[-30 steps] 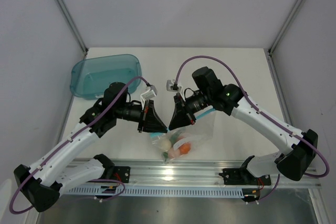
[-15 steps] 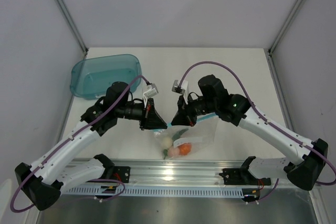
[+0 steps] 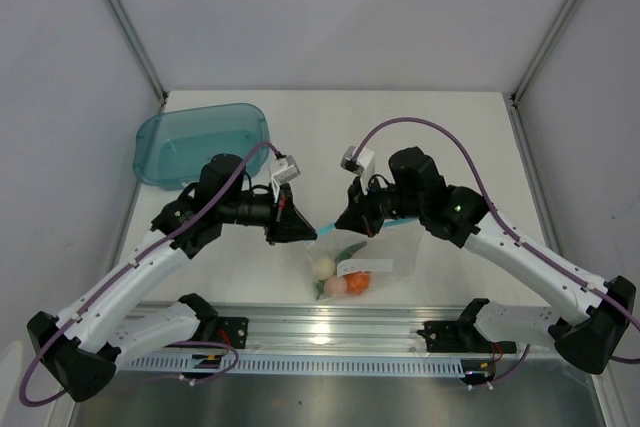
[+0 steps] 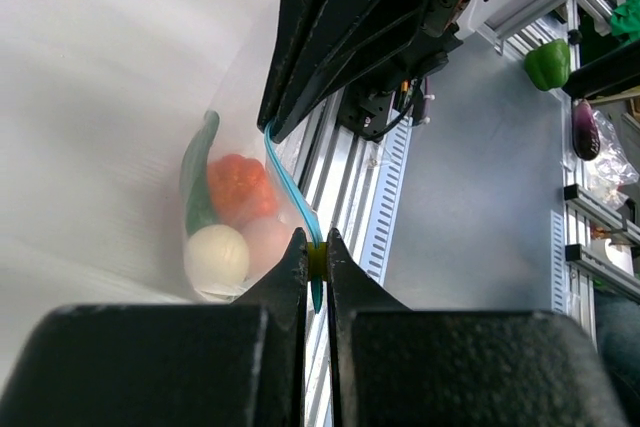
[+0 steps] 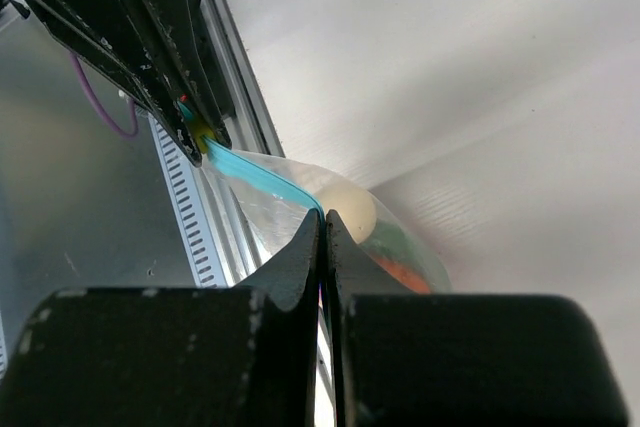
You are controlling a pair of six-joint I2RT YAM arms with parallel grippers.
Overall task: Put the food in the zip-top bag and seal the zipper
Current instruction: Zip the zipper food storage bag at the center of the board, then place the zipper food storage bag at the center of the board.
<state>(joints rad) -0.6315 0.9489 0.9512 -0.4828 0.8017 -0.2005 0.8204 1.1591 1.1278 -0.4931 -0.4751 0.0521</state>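
- The left gripper (image 4: 315, 247) is clamped tight on one end of the light-blue zipper (image 4: 290, 192).
- The right gripper (image 5: 322, 222) is closed on the same zipper, further along.
- The zip-top bag (image 3: 385, 257) hangs between them by the front rail (image 3: 330, 327), containing the orange fruit (image 3: 357, 282), egg (image 3: 321, 266) and green vegetable (image 4: 197, 177).

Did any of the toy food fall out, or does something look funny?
Nothing stands out. The orange fruit, green vegetable and white egg all sit inside the clear bag. The left tool and right tool each pinch the blue zipper, stretched between them.
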